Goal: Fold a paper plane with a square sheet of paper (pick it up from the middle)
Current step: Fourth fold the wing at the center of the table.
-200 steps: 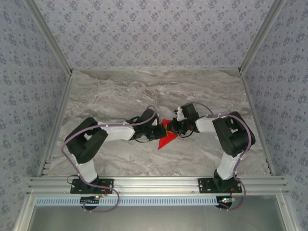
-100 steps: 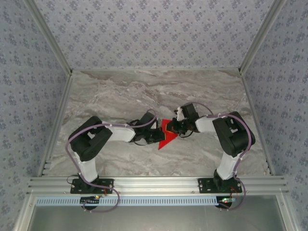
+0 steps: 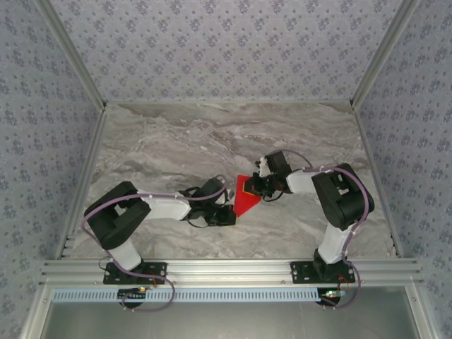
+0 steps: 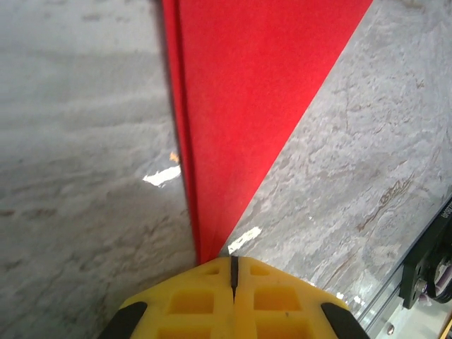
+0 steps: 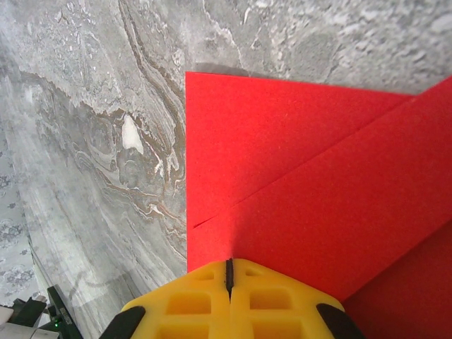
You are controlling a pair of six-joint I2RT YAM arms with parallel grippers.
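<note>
The square sheet of paper (image 3: 245, 203) is bright red and lies flat on the marble table, folded into a pointed wedge with layered flaps. In the left wrist view the paper (image 4: 240, 106) narrows to its near tip, with a doubled fold edge along its left side. My left gripper (image 4: 233, 260) is shut, its yellow tips at that point; in the top view my left gripper (image 3: 227, 215) sits at the paper's near-left corner. My right gripper (image 5: 229, 263) is shut and rests on the paper (image 5: 318, 176) beside a diagonal flap edge; from above my right gripper (image 3: 258, 188) covers the far end.
The grey marble table (image 3: 176, 141) stretches behind and to both sides of the paper. An aluminium rail (image 3: 226, 268) runs along the near edge, and the rail (image 4: 424, 275) lies some way in front of my left gripper. Patterned walls enclose the table.
My left gripper has slid toward the near edge along the paper's left fold to its near tip, the arm drawing back. The right gripper and the paper have stayed in place.
</note>
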